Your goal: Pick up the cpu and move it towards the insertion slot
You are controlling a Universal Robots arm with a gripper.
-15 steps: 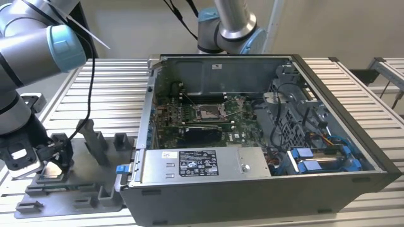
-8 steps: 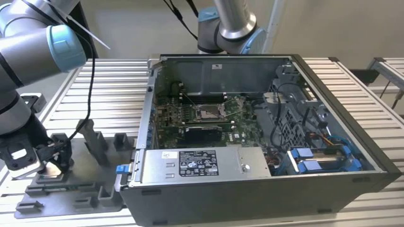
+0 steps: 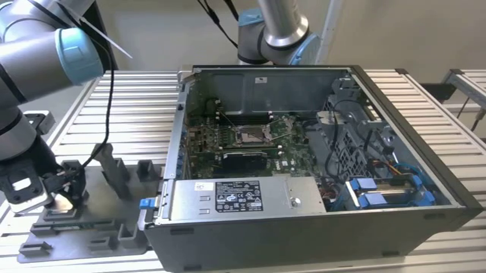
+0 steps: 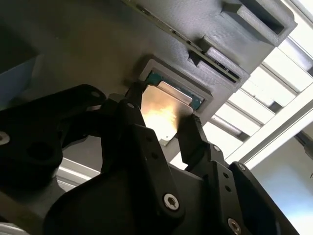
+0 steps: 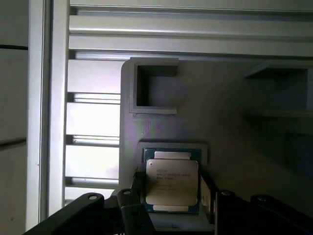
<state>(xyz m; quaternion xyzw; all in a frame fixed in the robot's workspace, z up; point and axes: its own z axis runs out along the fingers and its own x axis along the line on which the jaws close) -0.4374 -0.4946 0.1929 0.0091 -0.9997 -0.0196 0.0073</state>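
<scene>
The cpu (image 5: 171, 178) is a small silvery square chip lying in a recess of the grey plastic tray (image 5: 220, 98); in the second wrist view the cpu (image 4: 165, 113) glints between two black fingers. My gripper (image 5: 171, 192) straddles it, one finger against each opposite edge, shut on it at tray level. In the exterior view my gripper (image 3: 65, 190) is low over the tray (image 3: 99, 242) at that view's left. The insertion slot (image 3: 251, 135), a silver-framed socket on the green motherboard, lies inside the open computer case, well to that view's right of the gripper.
The open computer case (image 3: 304, 219) has tall metal walls between tray and motherboard. Upright grey posts (image 3: 114, 170) rise from the tray beside the gripper. A second arm's base (image 3: 274, 28) stands behind the case. Cables and blue drive clips (image 3: 387, 190) fill the case's right side.
</scene>
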